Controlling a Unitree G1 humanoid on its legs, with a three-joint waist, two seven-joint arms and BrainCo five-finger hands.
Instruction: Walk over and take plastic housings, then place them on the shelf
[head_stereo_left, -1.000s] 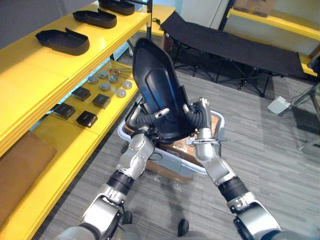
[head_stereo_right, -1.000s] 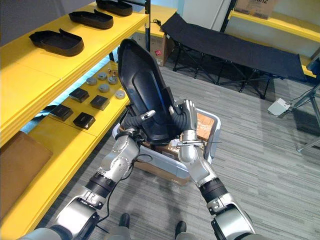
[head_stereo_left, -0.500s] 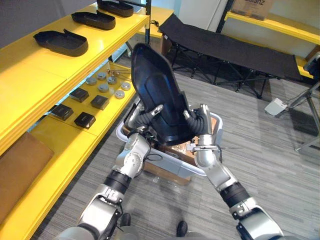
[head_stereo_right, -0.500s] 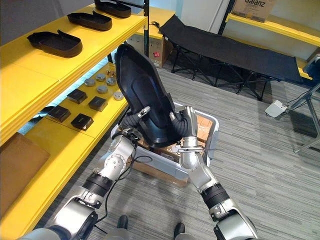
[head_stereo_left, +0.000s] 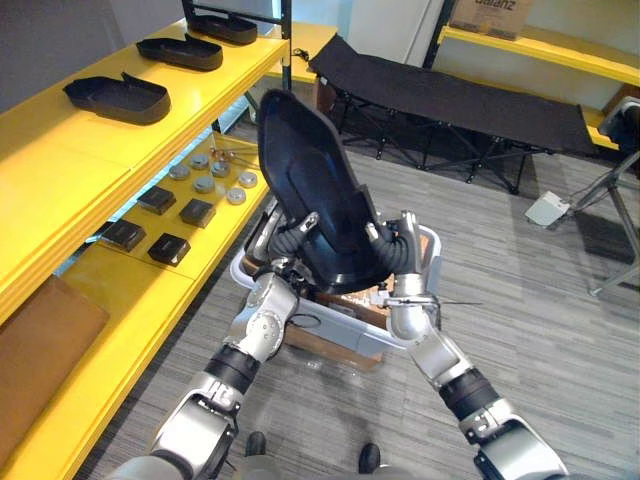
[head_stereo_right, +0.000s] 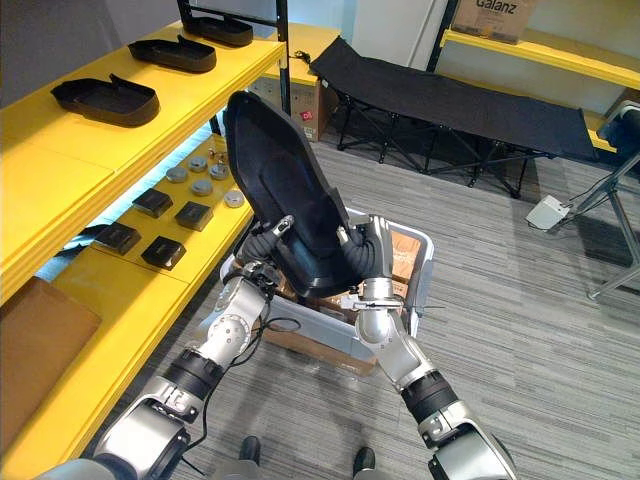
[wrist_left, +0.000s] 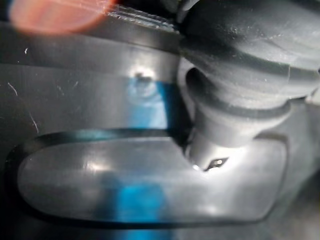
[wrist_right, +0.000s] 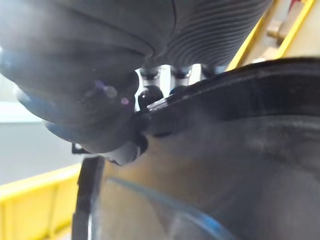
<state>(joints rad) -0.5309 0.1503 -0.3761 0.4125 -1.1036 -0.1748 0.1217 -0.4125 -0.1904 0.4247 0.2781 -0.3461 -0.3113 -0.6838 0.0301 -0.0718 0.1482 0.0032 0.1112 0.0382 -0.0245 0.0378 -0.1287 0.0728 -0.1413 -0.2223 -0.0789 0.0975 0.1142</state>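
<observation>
Left hand (head_stereo_left: 292, 238) and right hand (head_stereo_left: 400, 240) grip a housing (head_stereo_left: 310, 185) upright over the bin (head_stereo_left: 433, 262), shelf (head_stereo_left: 60, 150) placement not yet done.

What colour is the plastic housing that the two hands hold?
The housing is glossy black; the left eye view shows it best.
</observation>
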